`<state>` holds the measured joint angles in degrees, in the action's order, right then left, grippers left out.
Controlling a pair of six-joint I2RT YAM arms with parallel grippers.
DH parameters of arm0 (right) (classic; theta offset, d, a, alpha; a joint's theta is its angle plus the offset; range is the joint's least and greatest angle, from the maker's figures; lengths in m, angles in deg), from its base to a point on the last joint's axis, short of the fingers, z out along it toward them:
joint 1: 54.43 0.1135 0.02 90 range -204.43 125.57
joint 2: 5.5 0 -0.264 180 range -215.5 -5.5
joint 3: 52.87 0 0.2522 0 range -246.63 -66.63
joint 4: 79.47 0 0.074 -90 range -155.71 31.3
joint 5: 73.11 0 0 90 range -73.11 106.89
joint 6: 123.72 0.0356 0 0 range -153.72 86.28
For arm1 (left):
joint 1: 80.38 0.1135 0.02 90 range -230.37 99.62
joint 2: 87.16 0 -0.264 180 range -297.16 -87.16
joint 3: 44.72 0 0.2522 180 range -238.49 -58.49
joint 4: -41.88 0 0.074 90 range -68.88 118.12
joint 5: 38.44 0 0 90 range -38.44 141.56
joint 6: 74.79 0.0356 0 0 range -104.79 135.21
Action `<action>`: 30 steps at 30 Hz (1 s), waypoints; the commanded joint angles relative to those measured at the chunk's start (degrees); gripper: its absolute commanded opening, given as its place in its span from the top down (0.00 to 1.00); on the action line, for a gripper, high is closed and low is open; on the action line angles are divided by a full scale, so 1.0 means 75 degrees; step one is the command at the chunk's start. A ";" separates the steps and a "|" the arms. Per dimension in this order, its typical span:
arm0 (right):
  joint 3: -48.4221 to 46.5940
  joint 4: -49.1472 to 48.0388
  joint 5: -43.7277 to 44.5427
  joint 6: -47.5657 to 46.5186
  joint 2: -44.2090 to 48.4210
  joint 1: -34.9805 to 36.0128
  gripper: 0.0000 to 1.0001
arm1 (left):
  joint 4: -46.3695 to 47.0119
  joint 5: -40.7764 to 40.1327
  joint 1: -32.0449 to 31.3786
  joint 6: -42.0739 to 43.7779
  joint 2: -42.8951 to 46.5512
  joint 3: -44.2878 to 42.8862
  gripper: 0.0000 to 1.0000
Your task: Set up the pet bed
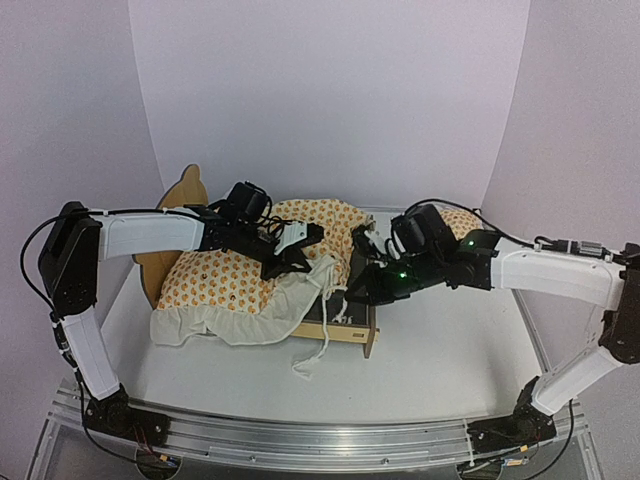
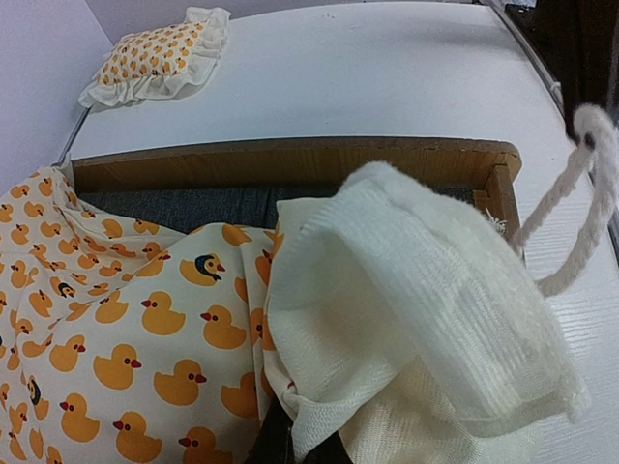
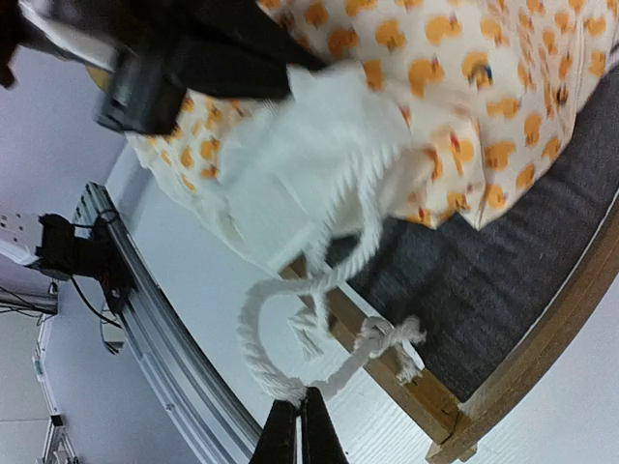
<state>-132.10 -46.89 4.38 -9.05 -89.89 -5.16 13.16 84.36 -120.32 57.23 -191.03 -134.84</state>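
left gripper: closed tight, pinching white ruffle of duck-print mattress cushion; I judge this is to pull it square.
right gripper: closed on white cord, likely to hold it off the rail.
pet bed: mid-table under the cushion, grey base part bare.
writing: side-rail mark, unreadable.

On table: duck-print cushion sprawled across pet bed; left jaws above it, right jaws beside bed; cord trailing.

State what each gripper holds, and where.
Left gripper: cream ruffle corner of the orange duck-print fabric cushion. Right gripper: white twisted rope cord, pinched at its loop's bend.
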 commanded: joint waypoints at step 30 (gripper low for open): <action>-0.0974 0.1529 -0.0116 -0.0157 -0.2430 0.0202 1.00 | 0.0134 -0.0053 0.0073 0.0011 0.0409 0.0085 1.00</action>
<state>-139.16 -41.71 10.26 -7.28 -104.27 -3.71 13.16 84.34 -120.27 57.23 -191.03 -134.84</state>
